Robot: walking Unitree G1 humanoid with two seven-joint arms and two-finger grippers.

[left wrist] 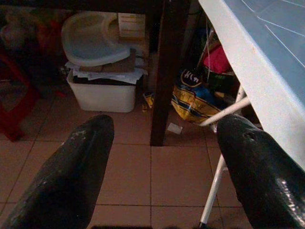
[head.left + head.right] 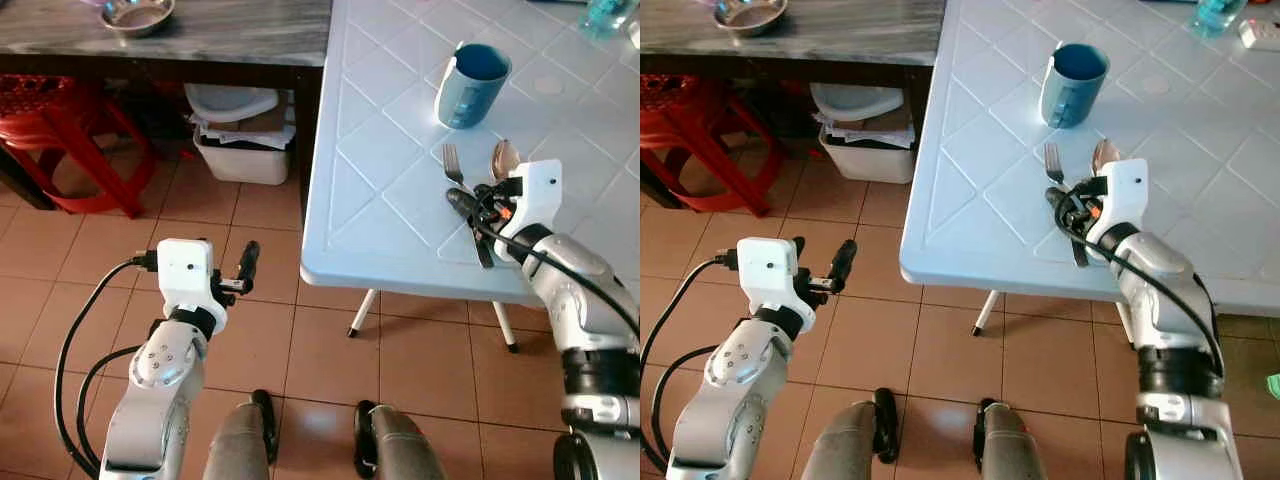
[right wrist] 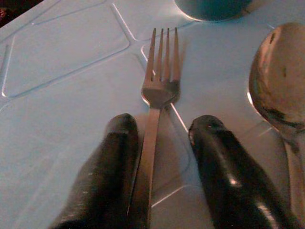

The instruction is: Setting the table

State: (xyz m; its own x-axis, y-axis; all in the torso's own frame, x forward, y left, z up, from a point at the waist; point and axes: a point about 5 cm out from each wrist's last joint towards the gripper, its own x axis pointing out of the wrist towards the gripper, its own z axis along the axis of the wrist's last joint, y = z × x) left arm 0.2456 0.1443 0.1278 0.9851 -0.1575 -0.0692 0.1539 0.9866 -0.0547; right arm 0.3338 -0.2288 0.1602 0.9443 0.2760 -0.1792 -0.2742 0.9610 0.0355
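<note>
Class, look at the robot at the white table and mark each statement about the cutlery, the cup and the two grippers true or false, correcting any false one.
1. The fork lies on the white table, with its handle between the fingers of the right gripper. True.
2. The spoon lies on the fork's left. False: it lies on the fork's right.
3. The blue cup is tipped on its side. False: it stands upright, beyond the fork's tines.
4. The left gripper is open, over the tiled floor, off the table. True.
5. A metal bowl sits on the white table. False: it sits on the dark marbled table to the left.
</note>
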